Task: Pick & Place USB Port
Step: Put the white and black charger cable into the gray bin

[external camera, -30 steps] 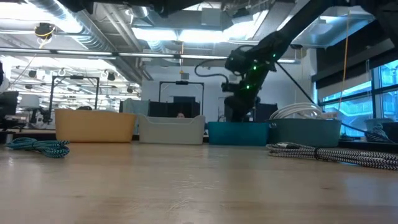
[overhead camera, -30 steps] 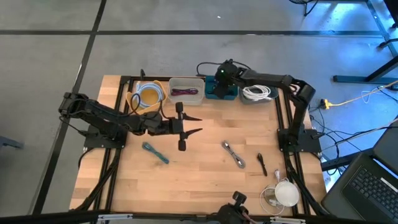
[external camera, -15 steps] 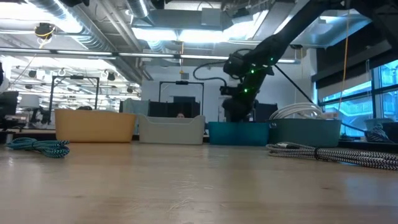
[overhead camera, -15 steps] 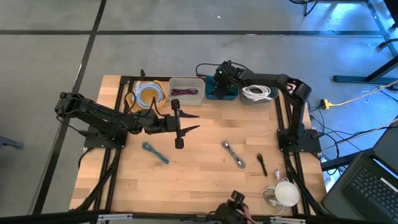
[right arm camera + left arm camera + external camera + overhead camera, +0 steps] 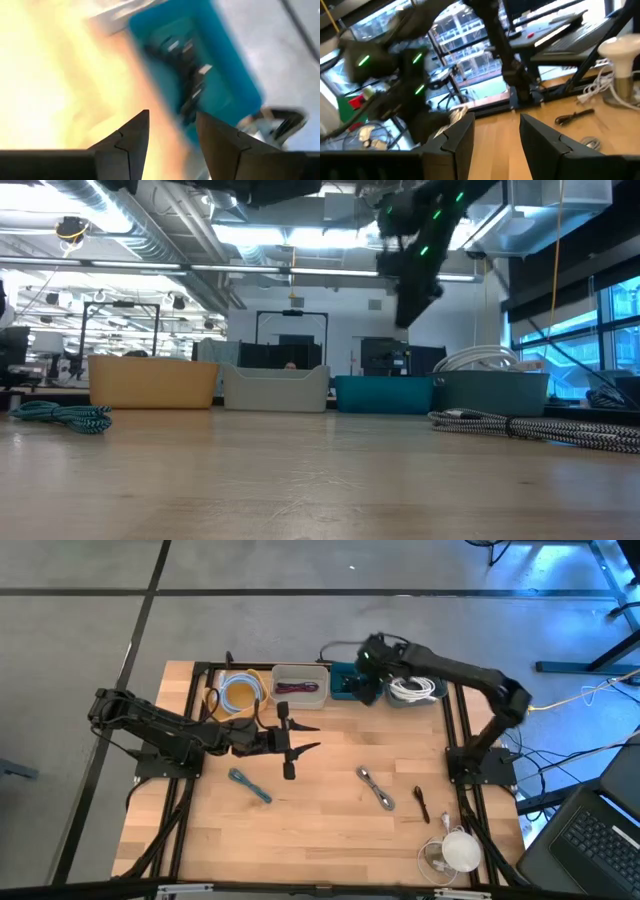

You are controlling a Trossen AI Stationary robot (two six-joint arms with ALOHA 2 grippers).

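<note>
At the table's far edge stands a teal bin (image 5: 343, 686), which also shows in the low view (image 5: 383, 394). In the right wrist view dark plugs and cable, blurred, lie inside the teal bin (image 5: 225, 60); this dark clump (image 5: 182, 67) is probably the USB port. My right gripper (image 5: 364, 688) hangs above the bin, slanting down, open and holding nothing (image 5: 172, 130). The low view shows it high over the bins (image 5: 412, 298). My left gripper (image 5: 303, 737) stands level over the table's middle left, open and holding nothing (image 5: 496, 132).
Along the far edge also stand a yellow bin (image 5: 238, 692) with a pale cable, a white bin (image 5: 298, 686) with a purple one, and a grey bin (image 5: 415, 690) with a white one. On the table lie a teal cable (image 5: 250, 785), a braided cable (image 5: 377, 788), a black piece (image 5: 421, 804) and a white round thing (image 5: 460, 850).
My right gripper has risen from down in the teal bin to well above it and shifted a little toward the table's right edge. My left arm has kept still.
</note>
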